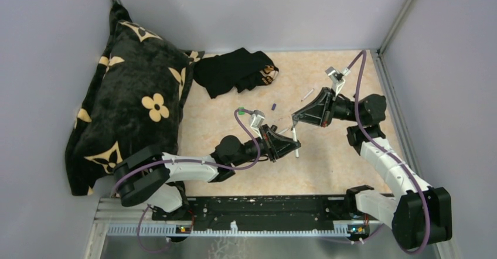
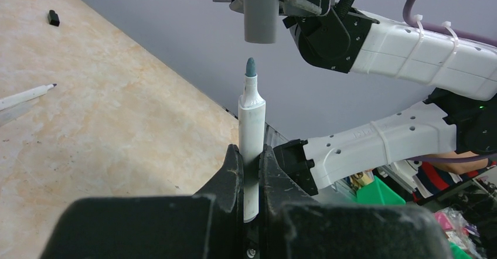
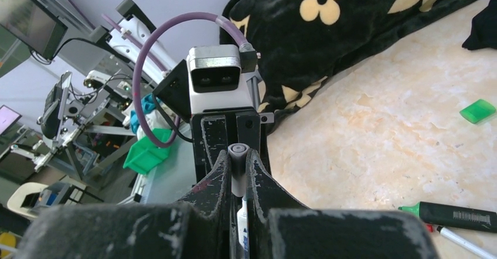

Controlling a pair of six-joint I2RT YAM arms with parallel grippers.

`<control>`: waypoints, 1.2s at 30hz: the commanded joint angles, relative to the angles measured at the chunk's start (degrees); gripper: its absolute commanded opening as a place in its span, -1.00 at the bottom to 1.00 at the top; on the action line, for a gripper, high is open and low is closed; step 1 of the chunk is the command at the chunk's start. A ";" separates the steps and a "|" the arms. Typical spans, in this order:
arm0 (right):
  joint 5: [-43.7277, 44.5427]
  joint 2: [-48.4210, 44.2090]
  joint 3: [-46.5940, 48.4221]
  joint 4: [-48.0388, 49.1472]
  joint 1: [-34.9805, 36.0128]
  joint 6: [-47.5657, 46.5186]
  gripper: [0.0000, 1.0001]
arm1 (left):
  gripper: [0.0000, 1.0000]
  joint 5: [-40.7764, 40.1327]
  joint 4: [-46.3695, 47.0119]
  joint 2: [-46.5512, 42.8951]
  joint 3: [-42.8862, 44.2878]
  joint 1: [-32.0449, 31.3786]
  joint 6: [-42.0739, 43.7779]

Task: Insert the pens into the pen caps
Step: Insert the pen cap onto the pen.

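A beige, marbled tabletop [image 1: 328, 171] is enclosed by plain grey walls [image 1: 246, 7]. A plush black pillow [image 1: 132, 106] with cream flowers is propped along its left side, and a crumpled black cloth [image 1: 234, 71] lies at the back. Above the middle of the tabletop the two arms are held close together, tip to tip.

The step in hand is judged to be the capping of one pen. The left end effector [image 2: 250, 156] is closed tightly on a white pen [image 2: 251, 118], which is held upright in the air with its rounded grey felt tip uppermost. The right end effector [image 3: 237, 162] is closed on a grey cap [image 2: 261, 19], a short, smooth plastic tube carried open end down. In the left wrist view the cap is seen just above the tip, apart from it and offset slightly to one side.

The next move is judged to call for a small sideways correction, so that the bore is centred over the tip. A straight push along the barrel would then be needed until the cap seats. A tilted approach could catch the rim on the stepped collar of the pen.

Other pieces are left lying on the tabletop: a thin spare pen [image 2: 26, 95], a small black cap [image 2: 53, 17], a flat-looking green cap [image 3: 479, 110] and a thick black marker [image 3: 451, 215] with a green tip.
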 commanded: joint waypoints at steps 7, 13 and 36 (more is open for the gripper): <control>1.05 -0.16 0.41 -4.89 0.75 -5.70 -1.00 | -1.00 1.40 3.42 1.17 1.80 -0.01 -0.79; 0.25 -0.33 0.34 -5.33 1.42 -6.25 -1.00 | -1.00 0.84 3.57 0.90 1.42 0.00 -0.53; 0.04 -0.53 -0.19 0.24 1.59 -1.36 -1.00 | -1.00 0.03 3.64 0.74 0.87 -0.01 0.15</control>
